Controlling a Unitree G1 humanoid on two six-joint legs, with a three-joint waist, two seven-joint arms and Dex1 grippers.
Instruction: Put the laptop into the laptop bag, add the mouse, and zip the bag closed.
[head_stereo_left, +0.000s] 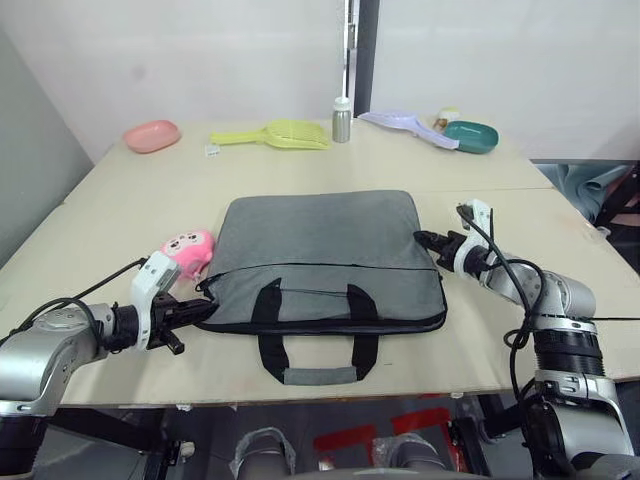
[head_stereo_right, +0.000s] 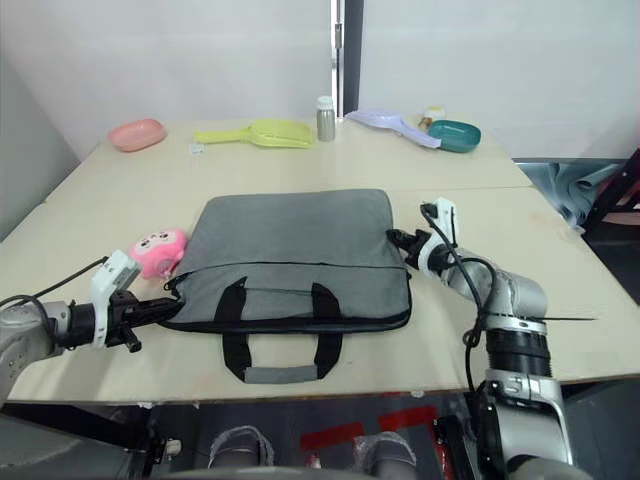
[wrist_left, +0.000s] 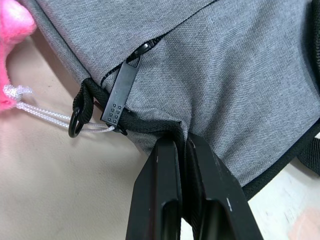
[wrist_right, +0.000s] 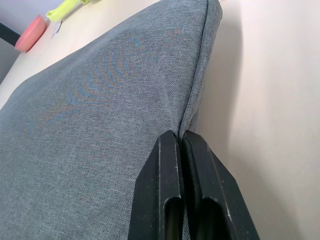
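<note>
1. On the tan table (head_stereo_left: 120, 200), seen from the left eye view, the laptop bag (head_stereo_left: 325, 250) lies flat at the centre with its two strap handles (head_stereo_left: 318, 345) hanging toward 6 o'clock. The left gripper (head_stereo_left: 205, 308) meets the bag's near-left corner at about 8 o'clock; the right gripper (head_stereo_left: 425, 240) meets the bag's right edge at about 3 o'clock. A pink plush toy (head_stereo_left: 188, 250) sits just beside the bag's left edge at 9 o'clock. Along the far edge, from 11 to 1 o'clock, stand a pink dish (head_stereo_left: 152, 135), a yellow scoop (head_stereo_left: 275, 134), a small bottle (head_stereo_left: 342, 119) and a teal bowl (head_stereo_left: 471, 137).

2. Right eye view: same layout, each gripper touching the bag at its own side.

3. Left wrist view: the left gripper's fingers (wrist_left: 157, 200) are pressed together on a pinch of the bag's corner fabric. A black zipper pull (wrist_left: 120, 95) lies just beside them, with a metal ring (wrist_left: 75, 122) and a white cord (wrist_left: 45, 116) running to the plush.

4. Right wrist view: the right gripper's fingers (wrist_right: 160, 190) are clamped together on the bag's side seam.
</note>
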